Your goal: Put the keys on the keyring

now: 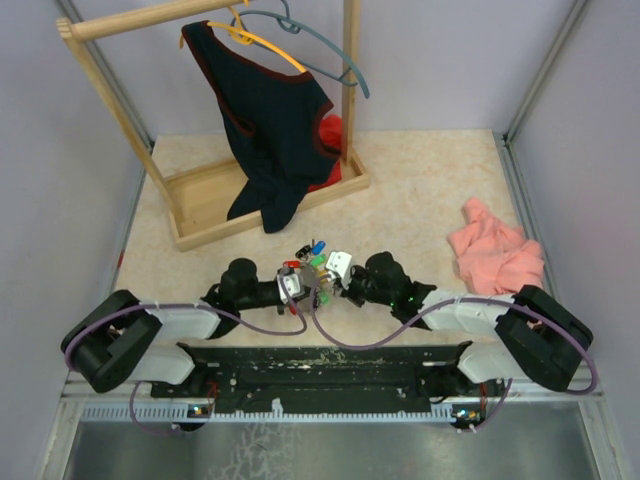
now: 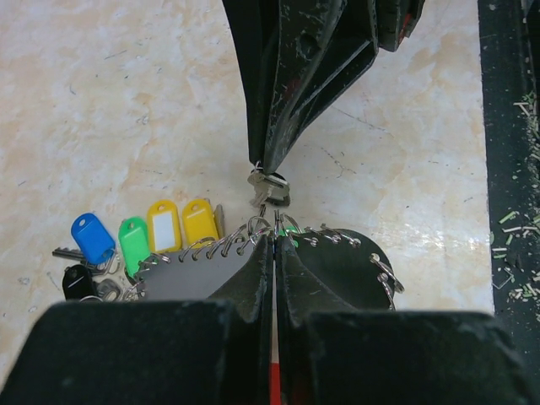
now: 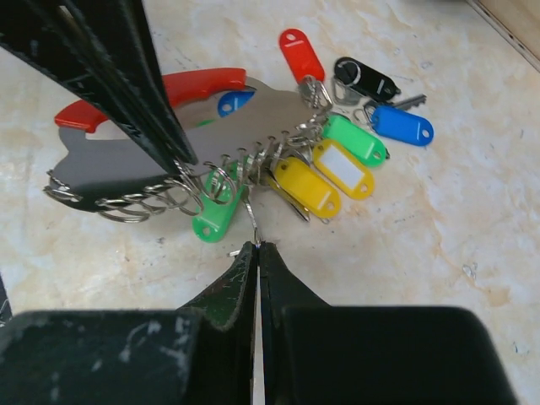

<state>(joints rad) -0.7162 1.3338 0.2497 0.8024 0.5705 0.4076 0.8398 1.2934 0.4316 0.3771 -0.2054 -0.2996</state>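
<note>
A pale marbled table (image 1: pixel 420 200) is seen, with a wooden rack (image 1: pixel 205 200) standing at its far left. A dark shirt (image 1: pixel 270 130) is hung from the rack on a yellow hanger (image 1: pixel 262 42), and a grey hanger (image 1: pixel 335 62) is hooked beside it. A pink cloth (image 1: pixel 495 250) is heaped at the right, close behind the right arm. The two arms are brought together at the table's near middle. The keyring (image 3: pixel 194 89), part red and part grey, is held there just above the table. The left tool (image 2: pixel 275 245) is clamped on its grey part, fingers pressed together. A row of small wire rings is carried along the keyring's grey edge, and several keys (image 3: pixel 308 187) with yellow and green heads are hung from them, fanned out on the table. A red key (image 3: pixel 301 55), a black one (image 3: pixel 364 80) and a blue one (image 3: pixel 403 125) are laid just beside; whether they are joined on cannot be told. The right tool (image 3: pixel 256 249) is closed on a thin wire loop (image 3: pixel 251 215) at that edge.
</note>
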